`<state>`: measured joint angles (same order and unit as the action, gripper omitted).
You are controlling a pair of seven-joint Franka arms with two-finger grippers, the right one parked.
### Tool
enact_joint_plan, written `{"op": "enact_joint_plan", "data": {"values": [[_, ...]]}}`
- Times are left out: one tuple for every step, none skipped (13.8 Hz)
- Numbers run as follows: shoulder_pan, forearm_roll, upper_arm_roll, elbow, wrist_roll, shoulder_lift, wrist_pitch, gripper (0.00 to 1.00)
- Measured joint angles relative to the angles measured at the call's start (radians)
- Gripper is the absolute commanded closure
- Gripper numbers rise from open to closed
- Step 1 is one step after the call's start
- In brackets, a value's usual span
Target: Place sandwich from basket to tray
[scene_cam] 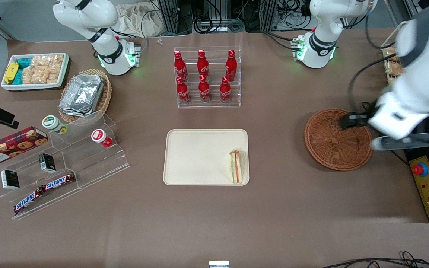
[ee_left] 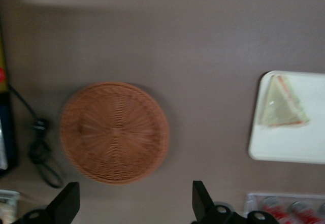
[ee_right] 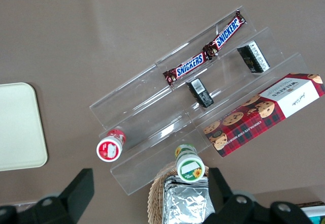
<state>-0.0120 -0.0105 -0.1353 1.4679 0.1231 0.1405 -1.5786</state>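
sandwich (scene_cam: pixel 236 166): lying on tray (scene_cam: pixel 199 156), at its edge nearest the basket; lower middle of front frame
basket (scene_cam: pixel 335 139): empty, right of front frame
gripper (ee_left: pixel 136 203): fingers open, holding nothing, above the basket's edge
step: looks done; lift clear, avoid the basket rim
nearby: bottle rack (scene_cam: pixel 207 76) above tray; nothing blocking

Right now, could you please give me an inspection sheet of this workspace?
Surface: brown table, flat.
Job's things: sandwich lies on the tray, at its edge toward the working arm; basket holds nothing.
Clutter: cola bottles, foil containers, snack bin, cookie box, chocolate bars, two cups.
Grippers: gripper above the basket's rim, jaws open, holding nothing.
Cables: black cable beside the basket.
Surroundings: emergency stop box.
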Motion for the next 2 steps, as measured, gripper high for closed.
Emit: {"op": "enact_joint_plan", "data": {"values": [[0.002,0.009,0.061,0.017,-0.145,-0.024,0.020,0.00],[0.002,0.009,0.093,0.020,-0.276,-0.036,0.040,0.00]]}}
